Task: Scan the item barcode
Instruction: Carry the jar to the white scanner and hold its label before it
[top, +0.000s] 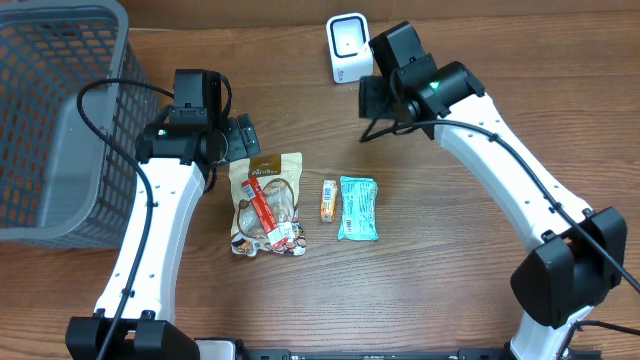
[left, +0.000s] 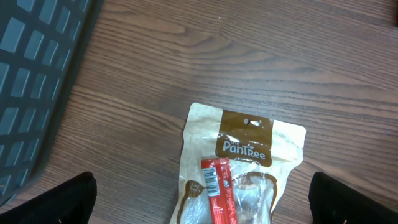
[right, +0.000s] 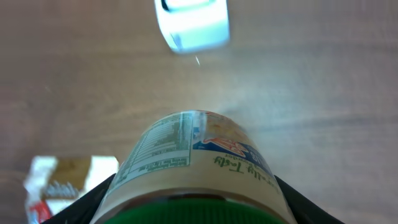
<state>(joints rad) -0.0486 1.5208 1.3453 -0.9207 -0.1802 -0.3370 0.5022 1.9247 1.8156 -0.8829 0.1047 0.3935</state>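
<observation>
Jar (right: 199, 155) with a green lid is clamped in the right tool (right: 194, 208). Its printed label is upside down and only partly readable, and it faces the white scanner (right: 191, 25) without touching it. Left tool (left: 205, 202) gapes wide, holding nothing, above a brown "PanTree" pouch (left: 249, 146) on the counter (left: 186, 62).

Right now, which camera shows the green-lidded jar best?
Right wrist: the jar fills the frame, label and green lid plain, with the white scanner beyond. Overhead hides it under the right claw. Left wrist does not show it.
</observation>
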